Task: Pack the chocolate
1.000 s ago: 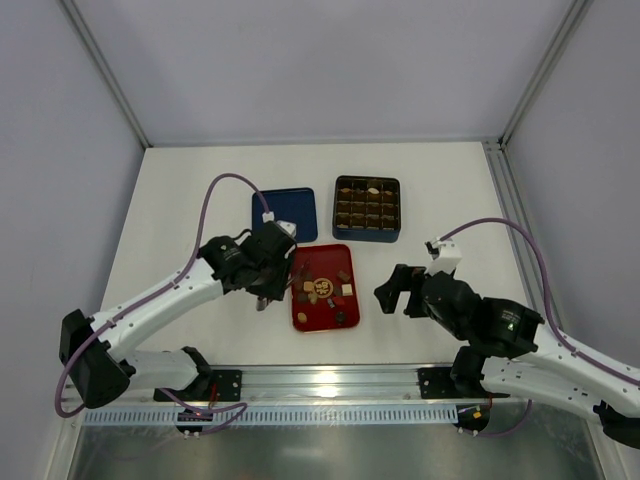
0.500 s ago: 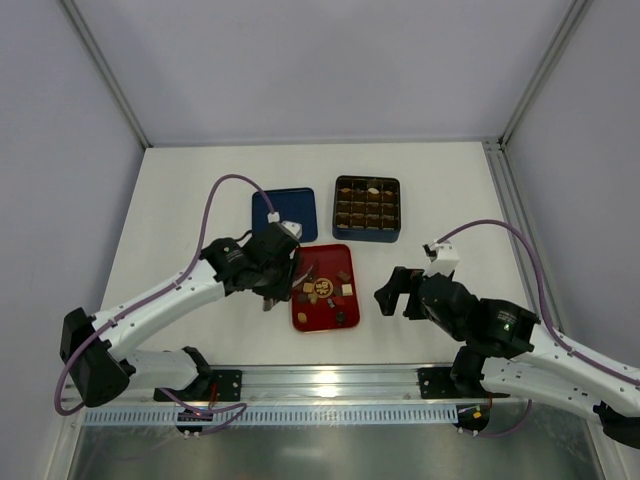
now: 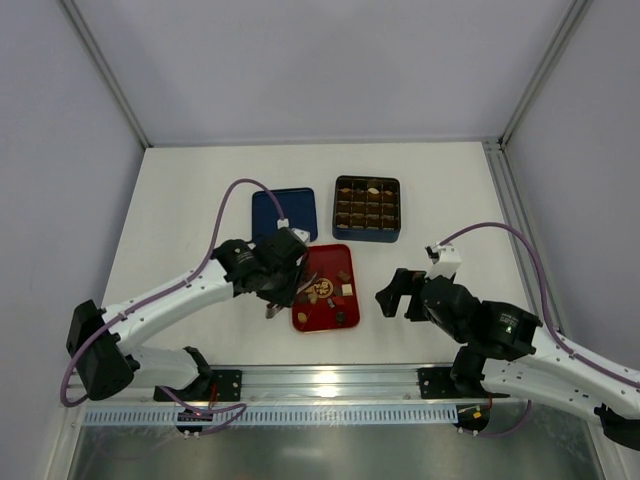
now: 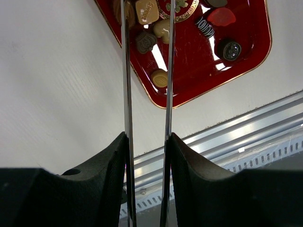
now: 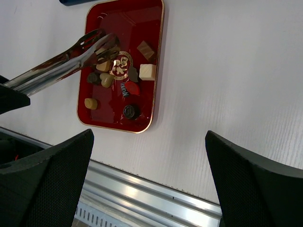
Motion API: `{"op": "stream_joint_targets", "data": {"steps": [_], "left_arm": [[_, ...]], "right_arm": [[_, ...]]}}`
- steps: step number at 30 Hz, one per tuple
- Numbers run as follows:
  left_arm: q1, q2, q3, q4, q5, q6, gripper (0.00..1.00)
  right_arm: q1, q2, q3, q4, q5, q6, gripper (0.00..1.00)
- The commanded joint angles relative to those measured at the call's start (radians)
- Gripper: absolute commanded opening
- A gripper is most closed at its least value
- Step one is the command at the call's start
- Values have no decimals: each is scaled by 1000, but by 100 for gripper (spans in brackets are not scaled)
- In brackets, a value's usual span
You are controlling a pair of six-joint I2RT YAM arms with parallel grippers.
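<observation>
Pick step: my L pincer (image 4: 147, 151) clamps the tongs (image 5: 61, 64), tips over the chocolate (image 5: 106, 78) in the red tray (image 5: 118, 23). R pincer (image 3: 393, 293) gapes wide, nothing in it, beside the tray. Next, I reckon: nip one pc, carry it to the box (image 3: 366, 208).

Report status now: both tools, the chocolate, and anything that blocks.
Left tool shut on tongs, tips over red tray. Right tool open, empty. Chocolate loose in tray, piece between tips unclear. Nothing blocks the blue box.

The tray (image 3: 318, 322) is set near the middle of the table's (image 3: 180, 200) near edge, with the chocolate (image 5: 147, 72) scattered in it and tongs (image 5: 71, 54) over its left side. Behind it are placed a lid (image 3: 288, 208), left, and the gridded box (image 3: 366, 237), right.
</observation>
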Motion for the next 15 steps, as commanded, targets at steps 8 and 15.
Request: {"op": "stream_joint_targets", "data": {"steps": [8, 15], "left_arm": [[-29, 22, 56, -46, -41, 4, 36], [-38, 23, 67, -63, -53, 8, 34]], "right_arm": [[4, -26, -9, 25, 6, 21, 100], [4, -26, -15, 28, 6, 23, 100]]}}
